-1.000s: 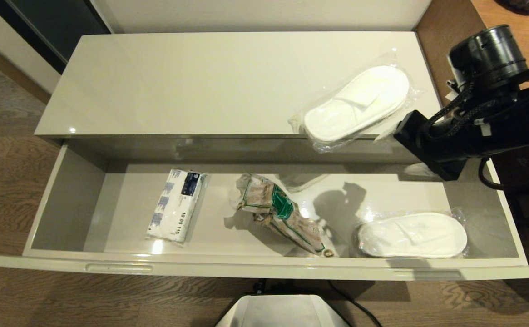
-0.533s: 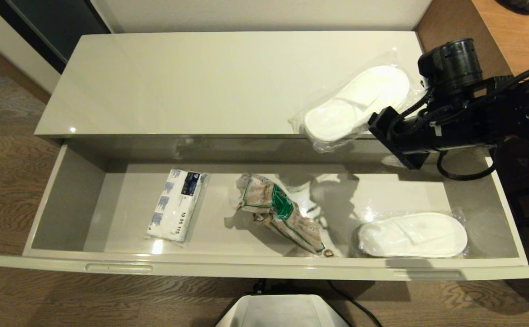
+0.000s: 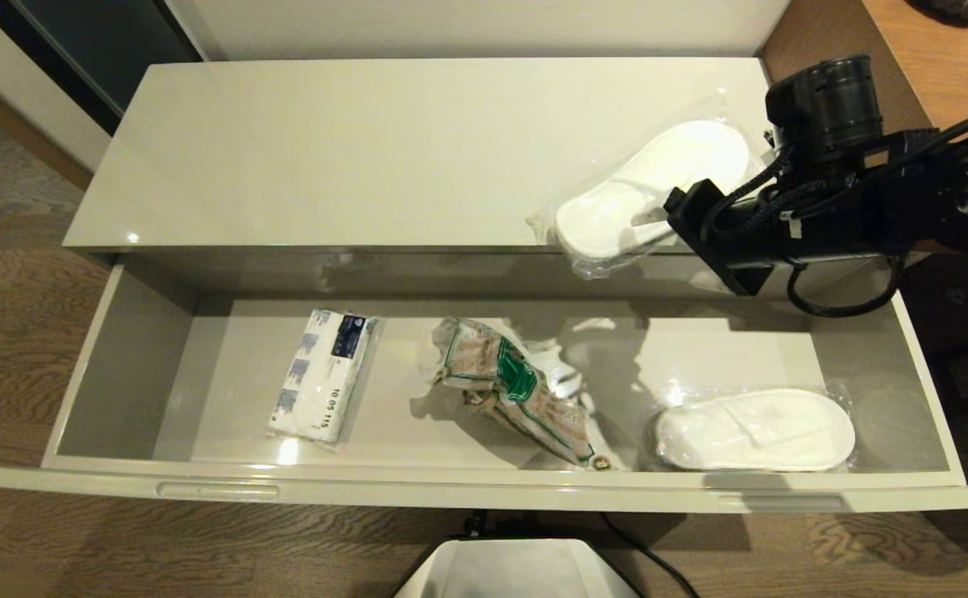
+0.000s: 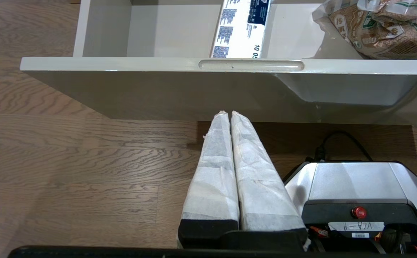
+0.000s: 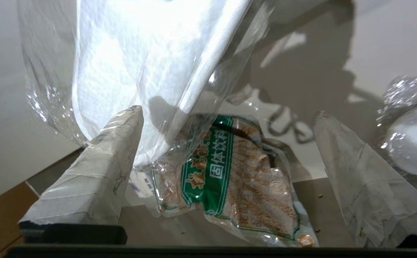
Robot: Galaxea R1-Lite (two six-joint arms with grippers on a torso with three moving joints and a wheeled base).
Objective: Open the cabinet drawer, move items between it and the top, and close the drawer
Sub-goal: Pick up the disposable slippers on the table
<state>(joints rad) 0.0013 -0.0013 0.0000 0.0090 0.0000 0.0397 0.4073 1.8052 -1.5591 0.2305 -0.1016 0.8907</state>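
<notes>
The cabinet drawer (image 3: 130, 365) stands pulled fully out. In it lie a brown-patterned packet with a green label (image 3: 517, 390) (image 5: 237, 172) and a bag of white slippers (image 3: 754, 430) (image 5: 412, 139). A second slippers bag (image 3: 650, 195) (image 5: 133, 64) rests on the top (image 3: 384, 149), its near end hanging over the front edge. My right gripper (image 5: 228, 111) is open at that overhanging end, above the drawer, and one finger (image 5: 97, 172) is against the plastic. My left gripper (image 4: 228, 114) is shut and empty, low in front of the drawer (image 4: 122, 66).
A white tissue pack with a dark blue label (image 3: 321, 374) lies in the drawer's left half. A brown wood desk (image 3: 932, 58) adjoins the cabinet on the right. My base (image 3: 517, 573) sits on the wood floor below the drawer front.
My right arm has swung left and back from over the drawer's right end to the near end of the slippers bag on the top. The bags and packet have not moved.
</notes>
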